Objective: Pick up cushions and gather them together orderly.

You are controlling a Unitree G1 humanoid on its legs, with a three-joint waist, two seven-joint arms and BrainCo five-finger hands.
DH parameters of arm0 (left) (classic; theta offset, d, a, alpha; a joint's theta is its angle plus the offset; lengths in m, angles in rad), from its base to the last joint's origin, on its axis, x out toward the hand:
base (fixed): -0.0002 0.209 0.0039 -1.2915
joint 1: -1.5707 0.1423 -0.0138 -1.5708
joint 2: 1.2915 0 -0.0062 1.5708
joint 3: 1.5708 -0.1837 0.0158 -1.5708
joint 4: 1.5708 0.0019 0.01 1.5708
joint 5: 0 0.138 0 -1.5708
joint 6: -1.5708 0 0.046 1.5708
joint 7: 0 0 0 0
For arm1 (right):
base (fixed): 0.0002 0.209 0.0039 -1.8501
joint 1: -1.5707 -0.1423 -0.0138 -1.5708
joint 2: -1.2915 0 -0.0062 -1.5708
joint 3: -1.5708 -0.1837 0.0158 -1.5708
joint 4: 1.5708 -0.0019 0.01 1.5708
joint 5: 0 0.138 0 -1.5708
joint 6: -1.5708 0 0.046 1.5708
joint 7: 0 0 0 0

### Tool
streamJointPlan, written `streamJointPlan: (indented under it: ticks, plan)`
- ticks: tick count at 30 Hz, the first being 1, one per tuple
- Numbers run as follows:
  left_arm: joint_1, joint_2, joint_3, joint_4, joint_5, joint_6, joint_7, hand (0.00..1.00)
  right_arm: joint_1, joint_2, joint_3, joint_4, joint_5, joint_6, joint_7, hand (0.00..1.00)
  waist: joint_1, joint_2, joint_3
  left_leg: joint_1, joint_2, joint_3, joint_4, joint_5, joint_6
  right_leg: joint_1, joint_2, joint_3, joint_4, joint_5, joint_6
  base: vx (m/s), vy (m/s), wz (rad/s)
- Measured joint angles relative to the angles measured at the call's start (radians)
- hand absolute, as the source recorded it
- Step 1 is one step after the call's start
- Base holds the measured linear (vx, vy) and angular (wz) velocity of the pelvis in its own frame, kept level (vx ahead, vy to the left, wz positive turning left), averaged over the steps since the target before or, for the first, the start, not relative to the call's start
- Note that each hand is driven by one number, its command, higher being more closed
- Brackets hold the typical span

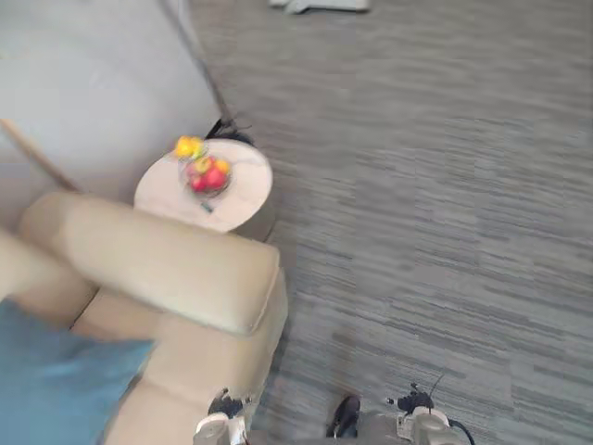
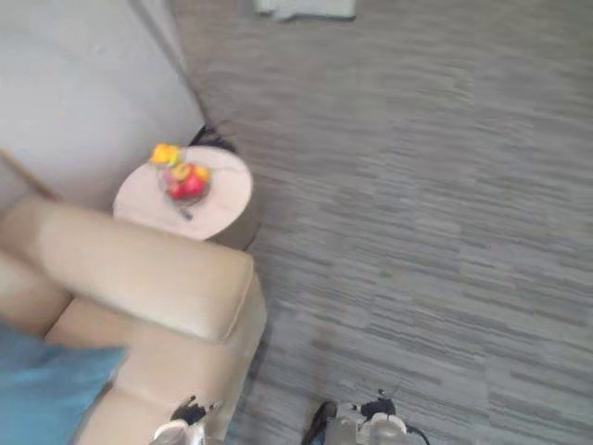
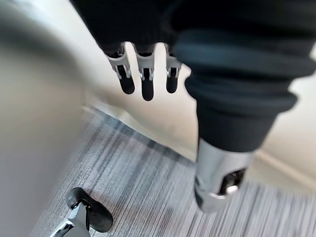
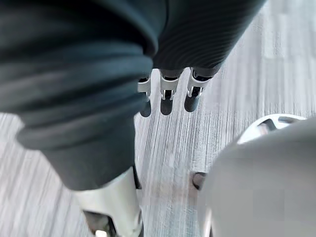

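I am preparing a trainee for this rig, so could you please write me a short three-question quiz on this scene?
1. True or false: the blue cushion lies on the beige sofa.
2. What stands on the round side table? A) fruit bowl B) lamp C) book
3. Fill in: the left hand and the right hand each hold ____.
Key: 1 true; 2 A; 3 nothing.
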Motion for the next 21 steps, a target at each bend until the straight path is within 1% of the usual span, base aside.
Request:
streamJointPlan:
  ticks: [1,2,3,4,5,6,7,8,10,11,12,13,14,15,16,17,18,19,20,21]
  plan:
    - [0.003,-0.003,0.001,-0.014,-0.002,-0.006,0.001,0.0,0.006,0.0,-0.001,-0.001,-0.003,0.002,-0.001,0.0,0.017,0.0,0.005,-0.044,-0.053,-0.073,-0.058,-0.006,0.004,0.016,0.005,0.06,-0.003,-0.004,0.006,0.23,0.106,-1.7]
    - [0.01,-0.009,0.011,-0.039,-0.003,-0.01,0.002,0.0,0.009,0.002,-0.002,-0.013,-0.006,0.003,-0.002,0.0,0.025,0.0,0.008,-0.093,-0.105,-0.156,-0.136,-0.005,0.002,0.024,0.011,0.124,-0.003,-0.009,0.016,0.21,0.137,-1.71]
    - [0.012,-0.015,0.015,-0.046,-0.003,-0.012,0.003,0.0,0.008,0.003,-0.002,-0.019,-0.006,0.002,-0.003,0.0,0.028,0.001,0.009,-0.111,-0.133,-0.215,-0.186,0.002,-0.009,0.023,0.014,0.163,-0.002,-0.012,0.021,0.24,0.21,-2.12]
    - [0.013,-0.023,0.022,-0.054,-0.005,-0.015,0.009,0.0,0.006,0.004,-0.004,-0.017,-0.008,0.0,-0.006,0.0,0.044,0.008,0.011,-0.126,-0.181,-0.355,-0.334,0.037,-0.04,0.024,0.032,0.25,0.005,-0.017,0.036,0.15,0.172,-1.82]
    - [0.014,-0.024,0.022,-0.054,-0.006,-0.016,0.009,0.0,0.01,0.003,-0.004,-0.017,-0.009,0.0,-0.008,0.0,0.051,0.016,0.01,-0.125,-0.181,-0.392,-0.373,0.075,-0.056,0.026,0.046,0.28,0.005,-0.018,0.045,0.23,0.225,-2.41]
    - [0.014,-0.028,0.027,-0.049,-0.013,-0.016,0.01,0.0,0.009,0.008,-0.005,-0.018,-0.015,0.0,-0.014,0.0,0.068,0.029,0.003,-0.094,-0.178,-0.391,-0.366,0.138,-0.034,0.032,0.066,0.358,0.007,-0.01,0.081,0.21,0.188,-1.63]
    - [0.013,-0.018,0.03,-0.043,-0.011,-0.015,0.011,0.0,0.01,0.019,-0.005,-0.022,-0.015,0.001,-0.016,0.0,0.061,0.021,0.002,-0.088,-0.179,-0.365,-0.374,0.13,-0.03,0.041,0.059,0.382,-0.001,0.001,0.101,0.38,0.262,-1.59]
    - [0.0,-0.009,0.03,-0.039,-0.009,-0.011,0.01,0.0,0.024,0.036,-0.019,-0.038,-0.015,0.001,-0.02,0.0,0.052,-0.021,0.002,-0.053,-0.193,-0.307,-0.405,0.119,-0.021,0.035,0.029,0.41,0.002,-0.003,0.124,0.38,0.235,-0.75]
    - [0.0,0.0,0.029,-0.038,-0.007,-0.01,0.008,0.0,0.042,0.046,-0.024,-0.052,-0.015,0.001,-0.021,0.0,0.051,-0.042,-0.004,-0.03,-0.205,-0.259,-0.426,0.116,-0.002,0.023,0.007,0.43,0.021,-0.018,0.145,0.33,0.177,-0.56]
    - [-0.001,0.001,0.03,-0.037,-0.008,-0.007,0.01,0.0,0.051,0.049,-0.025,-0.058,-0.015,0.0,-0.02,0.0,0.051,-0.049,-0.008,-0.009,-0.214,-0.231,-0.443,0.105,0.009,0.014,-0.01,0.425,0.045,-0.034,0.161,0.22,0.093,-0.64]
    - [-0.002,0.002,0.028,-0.034,-0.008,-0.003,0.011,0.0,0.053,0.049,-0.026,-0.059,-0.015,0.0,-0.02,0.0,0.055,-0.05,-0.007,0.023,-0.22,-0.195,-0.464,0.094,0.015,-0.01,-0.029,0.413,0.103,-0.052,0.179,0.26,0.096,-0.8]
    - [-0.003,0.001,0.027,-0.032,-0.007,-0.001,0.01,0.0,0.047,0.049,-0.03,-0.06,-0.015,0.0,-0.019,0.0,0.055,-0.051,-0.005,0.053,-0.221,-0.16,-0.484,0.094,0.015,-0.034,-0.042,0.393,0.162,-0.064,0.195,0.22,0.069,-0.92]
    - [-0.007,0.003,0.016,-0.018,-0.004,0.0,0.01,0.0,0.042,0.052,-0.047,-0.064,-0.014,-0.004,-0.018,0.0,0.053,-0.04,0.001,0.088,-0.222,-0.126,-0.51,0.094,0.016,-0.067,-0.058,0.343,0.23,-0.07,0.205,0.26,0.058,-0.81]
    - [-0.009,0.009,-0.001,-0.007,0.0,0.003,0.01,0.0,0.028,0.051,-0.058,-0.067,-0.013,-0.012,-0.017,0.0,0.044,-0.032,0.004,0.12,-0.221,-0.102,-0.533,0.095,0.017,-0.094,-0.088,0.24,0.29,-0.072,0.206,0.2,0.018,-0.62]
    - [-0.011,0.01,-0.009,-0.001,0.0,0.004,0.01,0.0,0.023,0.05,-0.061,-0.067,-0.012,-0.012,-0.017,0.0,0.035,-0.029,0.006,0.133,-0.217,-0.091,-0.545,0.095,0.017,-0.106,-0.103,0.186,0.307,-0.079,0.197,0.22,-0.028,-0.46]
    - [-0.017,0.016,-0.029,0.007,0.001,0.007,0.011,0.0,0.014,0.048,-0.063,-0.062,-0.012,-0.017,-0.016,0.0,0.017,-0.029,0.009,0.157,-0.211,-0.072,-0.572,0.095,0.017,-0.108,-0.136,0.06,0.324,-0.096,0.169,0.23,-0.082,-0.4]
    - [-0.021,0.02,-0.04,0.008,0.002,0.011,0.011,0.0,0.005,0.047,-0.063,-0.055,-0.012,-0.019,-0.016,0.0,0.012,-0.02,0.014,0.175,-0.203,-0.05,-0.592,0.095,0.016,-0.108,-0.166,-0.047,0.32,-0.098,0.165,0.3,-0.147,-0.74]
    - [-0.026,0.021,-0.041,0.021,0.003,0.013,0.011,0.0,-0.006,0.046,-0.063,-0.05,-0.009,-0.018,-0.016,0.0,0.013,-0.032,0.021,0.201,-0.187,-0.012,-0.603,0.095,0.015,-0.107,-0.199,-0.202,0.287,-0.091,0.155,0.26,-0.158,-0.72]
    - [-0.029,0.024,-0.041,0.025,0.003,0.013,0.011,0.0,-0.009,0.048,-0.063,-0.048,-0.007,-0.018,-0.016,0.0,0.014,-0.036,0.024,0.207,-0.185,-0.001,-0.603,0.094,0.013,-0.105,-0.205,-0.24,0.264,-0.08,0.137,0.27,-0.202,-0.78]
    - [-0.033,0.034,-0.043,0.029,0.004,0.013,0.01,0.0,-0.011,0.049,-0.063,-0.046,-0.005,-0.019,-0.016,0.0,0.014,-0.039,0.029,0.217,-0.181,0.01,-0.602,0.09,0.004,-0.096,-0.204,-0.291,0.25,-0.082,0.092,0.22,-0.178,-0.65]
